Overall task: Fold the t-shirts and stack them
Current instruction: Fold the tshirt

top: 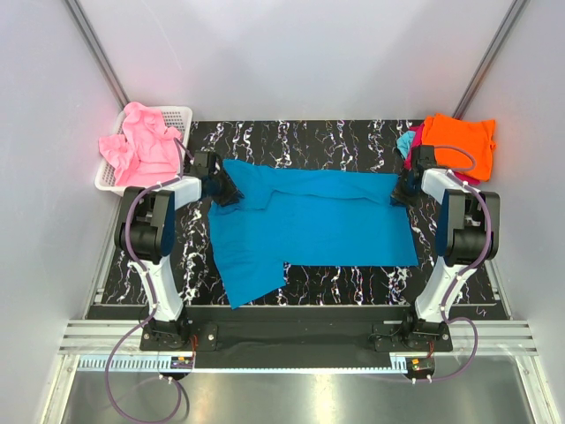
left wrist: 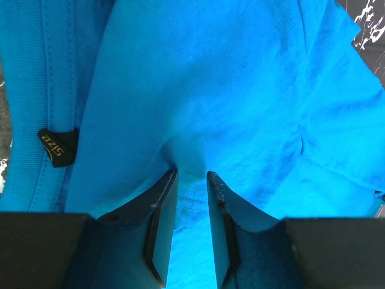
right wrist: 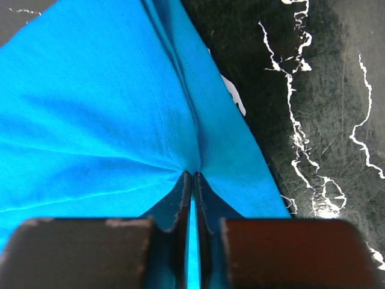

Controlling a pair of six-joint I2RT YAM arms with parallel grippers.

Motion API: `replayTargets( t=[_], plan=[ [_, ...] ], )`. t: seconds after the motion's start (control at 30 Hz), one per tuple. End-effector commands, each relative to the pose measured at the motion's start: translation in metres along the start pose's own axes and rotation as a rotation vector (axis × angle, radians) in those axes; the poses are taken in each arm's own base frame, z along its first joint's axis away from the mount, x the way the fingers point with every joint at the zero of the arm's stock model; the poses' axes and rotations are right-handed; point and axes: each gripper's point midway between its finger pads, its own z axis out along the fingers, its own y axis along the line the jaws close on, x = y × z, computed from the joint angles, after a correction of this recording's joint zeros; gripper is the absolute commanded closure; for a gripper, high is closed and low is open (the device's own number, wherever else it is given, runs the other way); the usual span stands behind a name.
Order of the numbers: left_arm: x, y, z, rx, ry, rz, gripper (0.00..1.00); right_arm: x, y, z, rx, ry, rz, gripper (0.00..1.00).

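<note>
Crosswise, the teal-blue t-shirt (top: 327, 225) lies left to right, one far corner between left gripper's still-open fingers, the other clamped by right gripper (top: 400, 190).

top external: high at 6 o'clock, looking down on whole tabletop (top: 353, 141) | left wrist: close above teal t-shirt (left wrist: 240, 90), 9 o'clock edge | right wrist: close, 3 o'clock edge | shared: that shirt

Plain white walls (top: 291, 53) enclose a black bench (top: 309, 137) veined white like marble, metal rails (top: 97, 53) slanting up both rear corners.
</note>
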Motion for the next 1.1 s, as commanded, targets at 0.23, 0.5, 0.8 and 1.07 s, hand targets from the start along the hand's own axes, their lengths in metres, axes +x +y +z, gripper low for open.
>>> replayTargets(
  t=[0.23,0.5,0.8,1.07],
  plan=[
    [-0.005,0.011,0.006,-0.05,-0.007,0.007,0.67,-0.017,0.002,-0.01,0.008,-0.045,-0.009,1.0],
    [0.001,0.027,0.006,-0.12,0.01,-0.015,0.69,-0.039,-0.012,-0.043,0.103,-0.151,-0.007,1.0],
    [0.012,0.038,-0.001,-0.173,0.044,-0.045,0.83,-0.038,-0.019,-0.043,0.15,-0.128,-0.001,1.0],
    [0.019,0.041,-0.017,-0.187,0.044,-0.042,1.0,-0.008,-0.027,-0.024,0.164,-0.041,0.039,1.0]
  ],
)
